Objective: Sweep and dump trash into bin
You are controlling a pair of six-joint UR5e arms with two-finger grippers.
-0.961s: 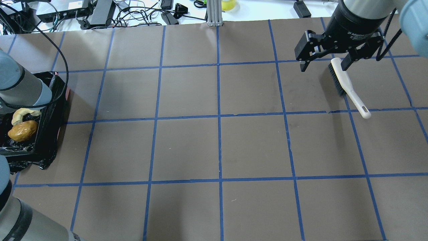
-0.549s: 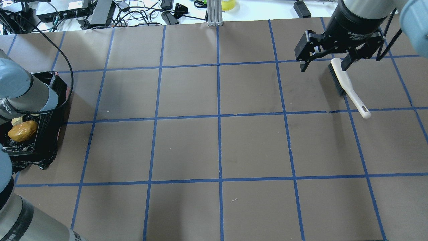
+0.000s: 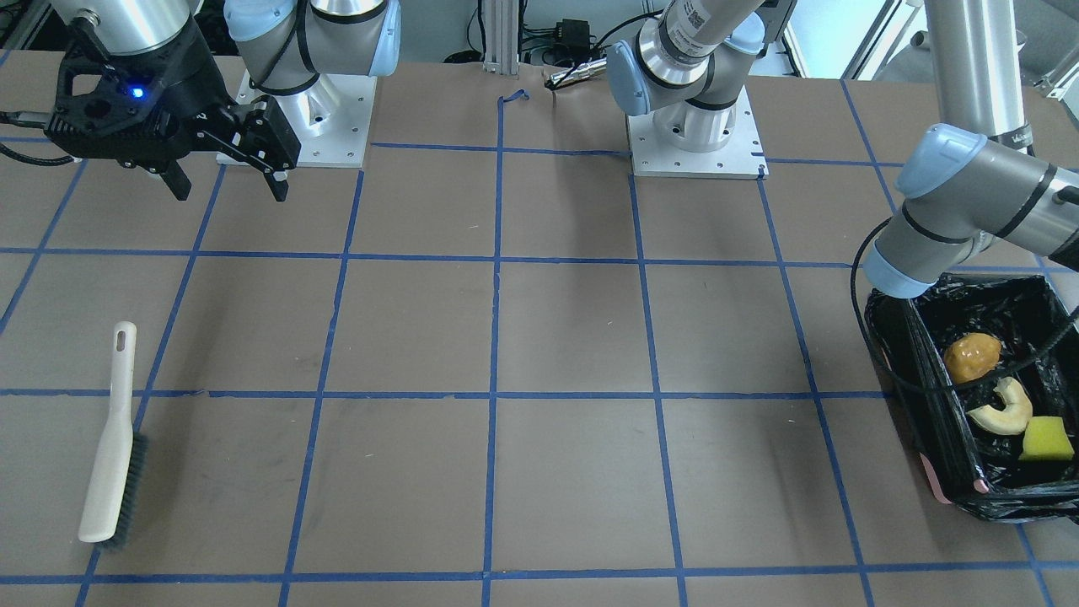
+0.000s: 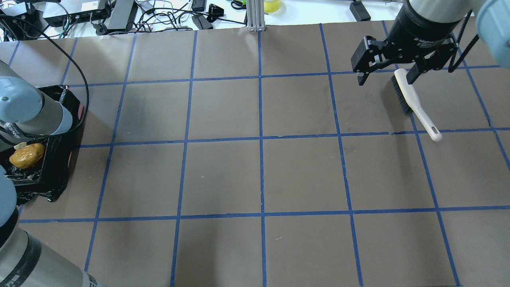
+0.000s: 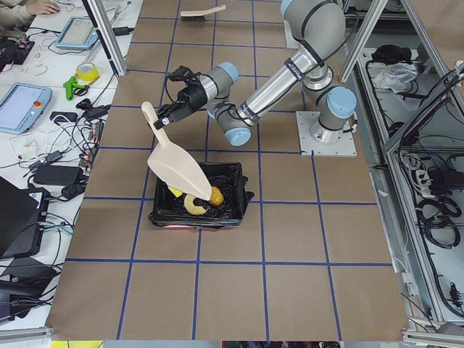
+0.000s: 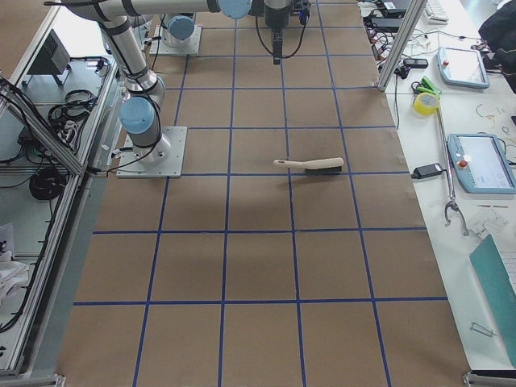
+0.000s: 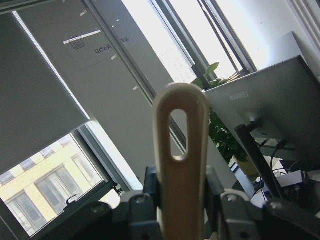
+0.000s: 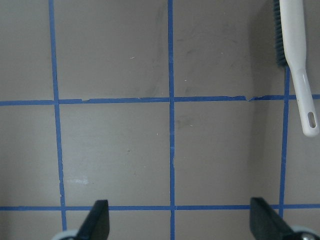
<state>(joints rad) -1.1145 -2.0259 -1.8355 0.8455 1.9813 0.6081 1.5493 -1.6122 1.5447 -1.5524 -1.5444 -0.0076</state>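
Observation:
The bin (image 3: 915, 371), lined with black plastic, stands at the table's left end and also shows in the overhead view (image 4: 59, 159). The trash lies inside it: a golden-brown potato lump (image 3: 971, 356), a cream rind slice (image 3: 1003, 413) and a yellow-green sponge (image 3: 1045, 438). My left gripper (image 7: 182, 200) is shut on the handle of the beige dustpan (image 5: 177, 170), which hangs tilted, mouth down, over the bin (image 5: 232, 210). My right gripper (image 4: 385, 79) is open and empty above the table, near the head of the beige brush (image 4: 414, 105).
The brush (image 3: 110, 455) lies flat on the brown, blue-taped table at the robot's far right. Cables and devices line the table's far edge (image 4: 159, 16). The arm bases (image 3: 691, 126) stand on the robot's side.
My left arm has swung further over the bin in the overhead view and now hides the rind slice there. The right gripper and the brush have not moved.

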